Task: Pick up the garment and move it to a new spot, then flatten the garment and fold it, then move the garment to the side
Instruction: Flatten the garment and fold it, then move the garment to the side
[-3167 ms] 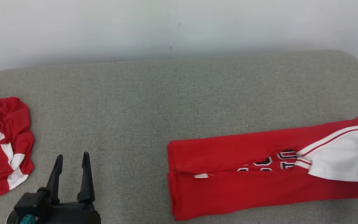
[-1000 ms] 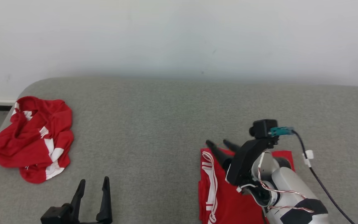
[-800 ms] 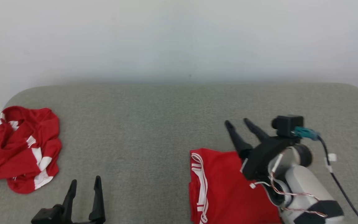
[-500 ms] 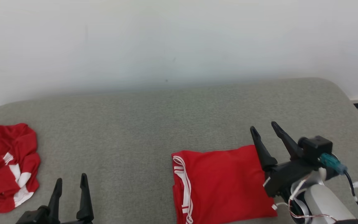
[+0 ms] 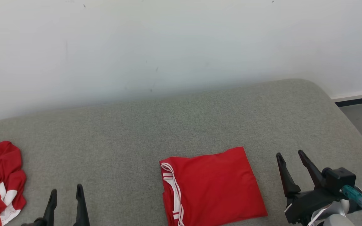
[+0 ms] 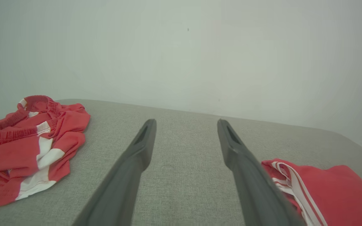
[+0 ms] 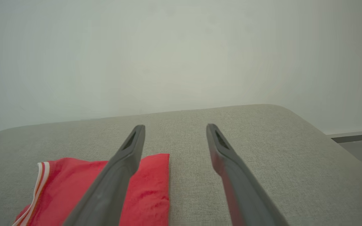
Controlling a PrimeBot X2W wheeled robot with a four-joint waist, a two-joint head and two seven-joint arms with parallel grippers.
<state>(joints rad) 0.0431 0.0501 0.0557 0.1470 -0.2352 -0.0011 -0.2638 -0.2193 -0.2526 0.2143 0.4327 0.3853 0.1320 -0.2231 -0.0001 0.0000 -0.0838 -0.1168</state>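
My left gripper [image 5: 66, 188] and right gripper [image 5: 289, 153] both stand apart, empty. The folded red garment [image 5: 211, 186] lies just left of my right jaws, clear of them. Folding looks done; moving it aside seems left.

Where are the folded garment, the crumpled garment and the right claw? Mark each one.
folded garment [image 5: 212, 185]: head view, middle of its red top.
crumpled garment [image 6: 14, 153]: left wrist view, red cloth near its middle.
right claw [image 5: 289, 153]: head view, midway between its two fingertips.
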